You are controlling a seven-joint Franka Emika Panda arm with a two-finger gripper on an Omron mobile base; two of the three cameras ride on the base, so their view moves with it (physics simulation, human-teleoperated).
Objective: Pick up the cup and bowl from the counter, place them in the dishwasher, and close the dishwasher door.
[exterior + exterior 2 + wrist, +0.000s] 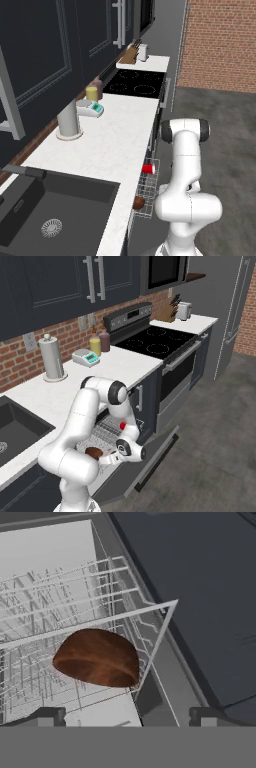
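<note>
Left base view: counter runs up the frame from the sink at lower left to the cooktop near top centre. Wire rack of the dishwasher sticks out past the counter edge, centre-right. Cup sits at the rack's upper end, bowl at its lower end; well apart. Arm stands just right of the rack.

Right base view: arm bends down over the rack, lower centre. Bowl in the rack, just left of the gripper. Cup is a red spot behind the forearm, mostly hidden. Dishwasher door is dropped open, lower centre-right.

Hand view: bowl centre-left, tilted, appears to lean on the rack wires. Fingers sit at bottom corners, spread wide, nothing between them. Door panel fills the upper right.
</note>
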